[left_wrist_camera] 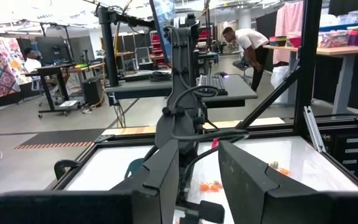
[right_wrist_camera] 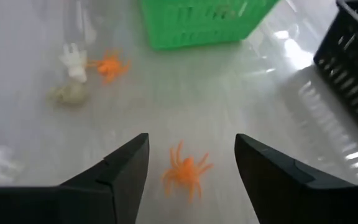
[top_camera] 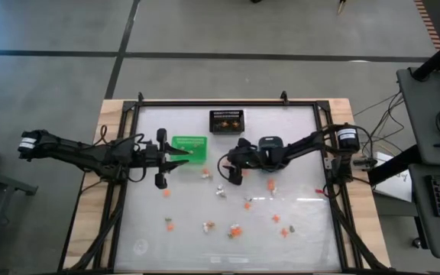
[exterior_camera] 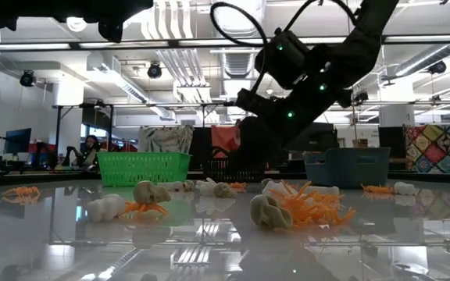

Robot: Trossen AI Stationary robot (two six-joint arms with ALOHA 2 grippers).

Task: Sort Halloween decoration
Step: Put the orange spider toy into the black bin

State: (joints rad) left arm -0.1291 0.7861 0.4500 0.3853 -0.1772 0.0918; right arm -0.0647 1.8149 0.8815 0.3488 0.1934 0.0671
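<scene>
One orange spider matters for the coming move: in the right wrist view it lies on the table directly ahead of the right gripper, framed in the gap between the two wide-spread fingers, not yet touched. Its body and legs run roughly along the line of approach, so a straight descent looks enough to straddle it. The right gripper is plainly the nearer one; it hangs over the table's middle, near the green bin and the black bin. The left gripper waits at the green bin's edge, fingers parted and empty. Other trinkets, orange, white and tan, are scattered over the near half of the table. From above, the right arm leaves the spider in sight, as an orange patch by the gripper's fingers. The blue-grey bin is largely covered by that arm from above.
</scene>
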